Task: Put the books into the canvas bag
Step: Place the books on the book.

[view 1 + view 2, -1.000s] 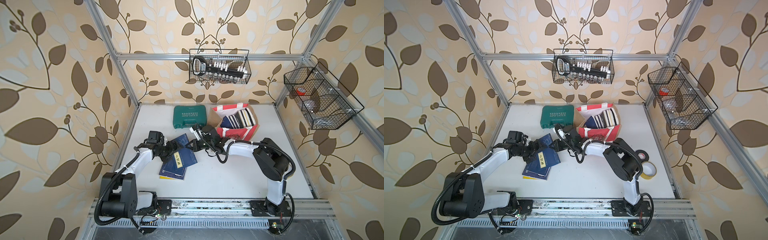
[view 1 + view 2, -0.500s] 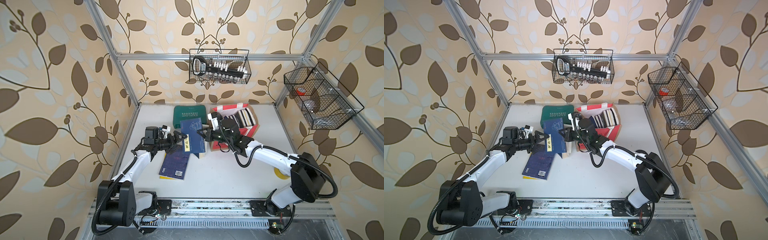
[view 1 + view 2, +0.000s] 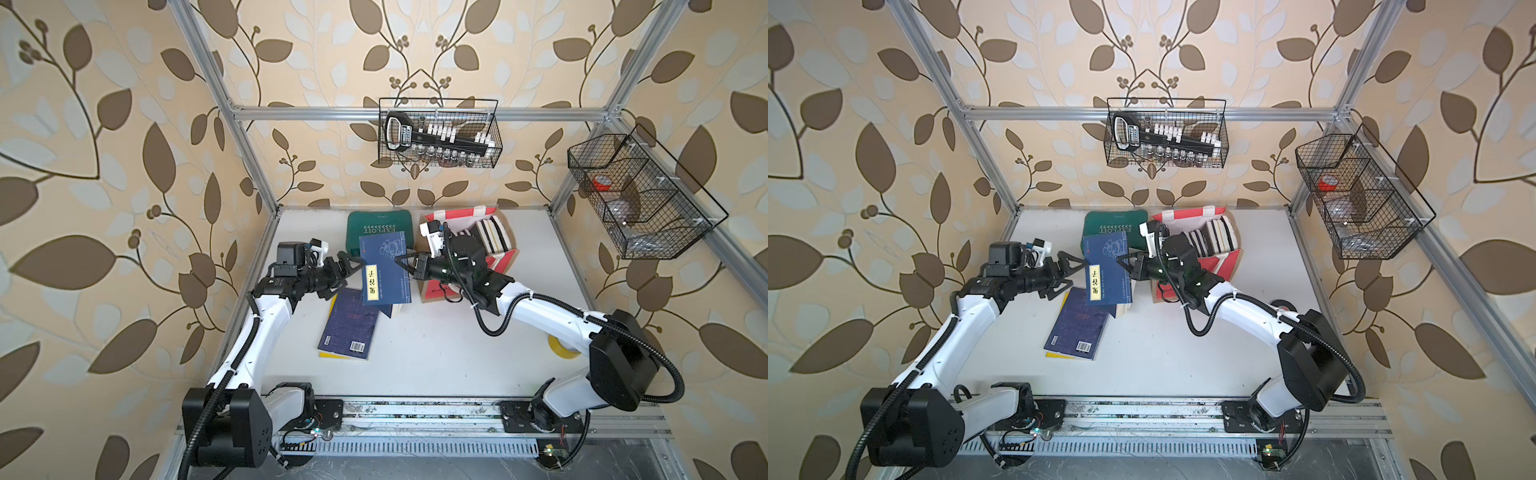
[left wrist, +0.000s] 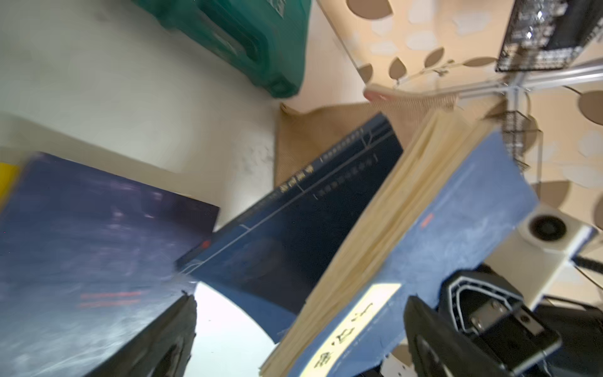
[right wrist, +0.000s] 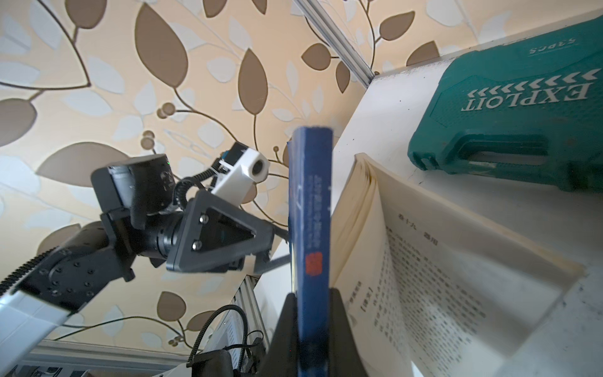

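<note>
**Right gripper (image 3: 406, 266) pinches blue paperback with yellow title strip (image 3: 384, 268)**

Pages sag open beneath it, above a navy paperback (image 3: 349, 322) lying flat. Left gripper (image 3: 347, 272) gapes wide beside it. Right arm (image 3: 540, 311) hides part of the red-and-tan canvas bag (image 3: 457, 215), books (image 3: 492, 237) upright inside. Strip characters unreadable; green plastic case (image 3: 376, 226) reads "EXPLOIT".

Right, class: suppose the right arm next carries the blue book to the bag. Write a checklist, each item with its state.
1. Right gripper shut on blue book cover: ok.
2. Book closed: not ok, pages hang open.
3. Left gripper open: ok.
4. Left gripper clear of book: cannot tell.
5. Bag mouth open: ok.
6. Room beside books in bag: cannot tell.
</note>
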`<state>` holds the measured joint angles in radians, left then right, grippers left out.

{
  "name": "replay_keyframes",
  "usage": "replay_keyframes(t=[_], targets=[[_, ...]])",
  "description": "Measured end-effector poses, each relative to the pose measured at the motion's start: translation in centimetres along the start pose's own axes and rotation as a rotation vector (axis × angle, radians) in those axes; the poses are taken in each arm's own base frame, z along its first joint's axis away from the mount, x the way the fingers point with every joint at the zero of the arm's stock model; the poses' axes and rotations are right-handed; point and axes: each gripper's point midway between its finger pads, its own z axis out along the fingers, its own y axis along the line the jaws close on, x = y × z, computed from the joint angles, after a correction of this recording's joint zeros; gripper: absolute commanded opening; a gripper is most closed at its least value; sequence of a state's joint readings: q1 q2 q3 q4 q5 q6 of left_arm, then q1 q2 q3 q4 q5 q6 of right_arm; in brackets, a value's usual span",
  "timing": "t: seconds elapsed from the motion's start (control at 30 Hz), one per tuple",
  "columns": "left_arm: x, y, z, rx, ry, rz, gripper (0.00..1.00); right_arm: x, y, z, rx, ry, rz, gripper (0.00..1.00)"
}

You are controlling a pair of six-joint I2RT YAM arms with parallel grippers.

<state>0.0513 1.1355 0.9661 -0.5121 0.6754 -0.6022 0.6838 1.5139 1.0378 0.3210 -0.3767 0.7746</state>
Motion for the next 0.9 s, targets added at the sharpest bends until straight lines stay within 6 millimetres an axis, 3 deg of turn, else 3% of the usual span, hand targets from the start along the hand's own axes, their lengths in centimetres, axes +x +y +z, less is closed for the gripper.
replay_keyframes(t=[0.13, 0.2, 0.3, 0.43, 0.5, 0.6, 0.8, 0.83, 0.9], targets=[[-4.8, 2.0, -4.9, -0.186, -0.205, -0.020, 0.99, 1.3, 1.8, 0.5, -0.044, 0.023, 0.003, 0.00], [-6.2, 3.4, -6.8, -0.259, -0.281, -0.056, 0.99, 2.4, 3.2, 1.0, -0.082, 0.045, 0.007, 0.00], [-6.5, 5.3, -8.5, -0.327, -0.324, -0.119, 0.99, 4.5, 5.2, 1.8, -0.134, 0.087, 0.024, 0.00], [-6.2, 6.6, -9.0, -0.362, -0.325, -0.160, 0.99, 6.5, 6.1, 2.2, -0.153, 0.108, 0.076, 0.00], [-5.8, 6.8, -8.7, -0.359, -0.312, -0.167, 0.99, 6.9, 4.9, 2.3, -0.116, 0.100, 0.105, 0.00], [-5.2, 7.0, -8.1, -0.339, -0.286, -0.177, 0.99, 7.8, 1.3, 3.8, -0.022, 0.096, 0.137, 0.00], [-3.0, 7.7, -5.9, -0.251, -0.201, -0.204, 0.99, 14.4, -9.7, 7.1, 0.242, 0.178, 0.233, 0.00], [-2.4, 7.9, -5.4, -0.232, -0.179, -0.216, 0.99, 15.7, -11.1, 7.3, 0.275, 0.199, 0.253, 0.00], [-1.4, 8.4, -4.5, -0.204, -0.140, -0.242, 0.99, 16.5, -11.7, 7.4, 0.290, 0.202, 0.263, 0.00]])
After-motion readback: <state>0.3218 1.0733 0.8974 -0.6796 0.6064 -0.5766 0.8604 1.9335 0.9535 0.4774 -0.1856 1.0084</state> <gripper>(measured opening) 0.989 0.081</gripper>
